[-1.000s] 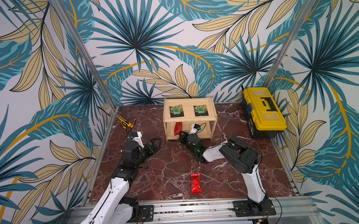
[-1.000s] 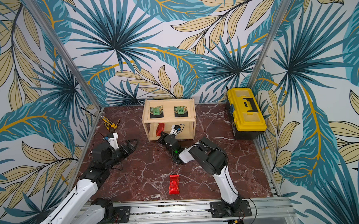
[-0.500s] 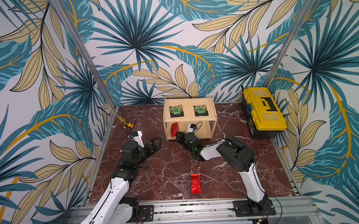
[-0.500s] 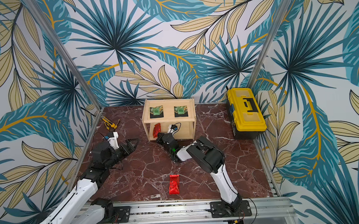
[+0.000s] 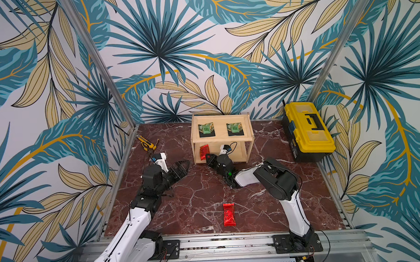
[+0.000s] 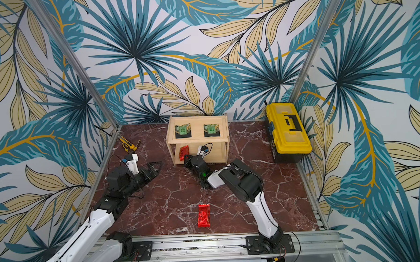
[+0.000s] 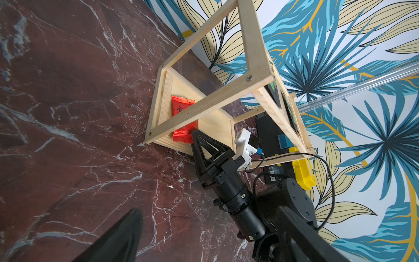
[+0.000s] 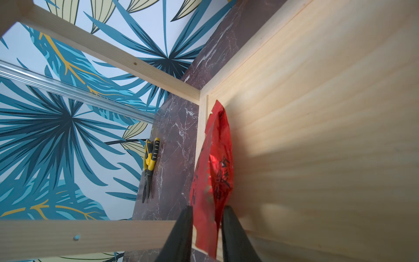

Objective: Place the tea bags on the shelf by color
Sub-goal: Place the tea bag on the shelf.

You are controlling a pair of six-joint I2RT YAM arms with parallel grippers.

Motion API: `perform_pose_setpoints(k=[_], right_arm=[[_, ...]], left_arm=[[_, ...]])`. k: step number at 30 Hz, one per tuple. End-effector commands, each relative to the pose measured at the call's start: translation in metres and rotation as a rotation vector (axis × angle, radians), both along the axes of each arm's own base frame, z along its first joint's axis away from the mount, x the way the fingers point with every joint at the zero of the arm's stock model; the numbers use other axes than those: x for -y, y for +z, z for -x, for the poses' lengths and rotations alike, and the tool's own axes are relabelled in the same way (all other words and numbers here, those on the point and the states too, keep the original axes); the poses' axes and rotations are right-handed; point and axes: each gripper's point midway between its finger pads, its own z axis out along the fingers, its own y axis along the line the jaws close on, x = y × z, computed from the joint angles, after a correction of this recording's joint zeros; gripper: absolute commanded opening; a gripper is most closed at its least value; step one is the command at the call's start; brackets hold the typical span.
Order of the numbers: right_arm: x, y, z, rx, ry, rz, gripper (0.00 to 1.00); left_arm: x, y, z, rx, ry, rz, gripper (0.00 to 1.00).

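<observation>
Right gripper (image 8: pixel 207 223) parted, red bag (image 8: pixel 214 172) between its jaws on shelf (image 5: pixel 244 150); left gripper (image 5: pixel 181 168) spread, mid-frame left.

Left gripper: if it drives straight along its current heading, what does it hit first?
Probably the small pale wooden two-tier shelf, near its lower front corner. The open left gripper points across bare red marble table toward it, with nothing between in both top views. Depth is unclear; the right gripper at the lower shelf could be met first.

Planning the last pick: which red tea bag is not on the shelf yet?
The red tea bag lying on the marble table near the front rail. The other red one sits on the shelf's lower tier, at the right gripper.
</observation>
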Motion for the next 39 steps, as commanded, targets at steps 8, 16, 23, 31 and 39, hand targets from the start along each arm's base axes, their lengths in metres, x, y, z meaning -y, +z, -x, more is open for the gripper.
perform_pose_setpoints(k=[8,16,23,31,39], right_arm=[[-0.001,-0.007,0.006,-0.036,0.042,0.031,0.38],[0.002,-0.004,0.010,-0.067,0.043,0.043,0.44],[0.009,0.006,0.016,-0.077,0.036,0.051,0.47],[0.010,0.008,0.023,-0.090,0.054,0.044,0.47],[0.015,0.018,0.033,-0.078,0.078,0.077,0.47]], left_arm=[[-0.001,0.004,0.000,0.026,0.000,0.010,0.96],[-0.001,0.006,0.001,0.035,0.001,0.019,0.96],[-0.001,0.006,0.002,0.040,0.005,0.022,0.96],[-0.002,0.003,0.002,0.044,0.008,0.020,0.96],[-0.003,-0.004,0.006,0.026,-0.006,-0.020,0.95]])
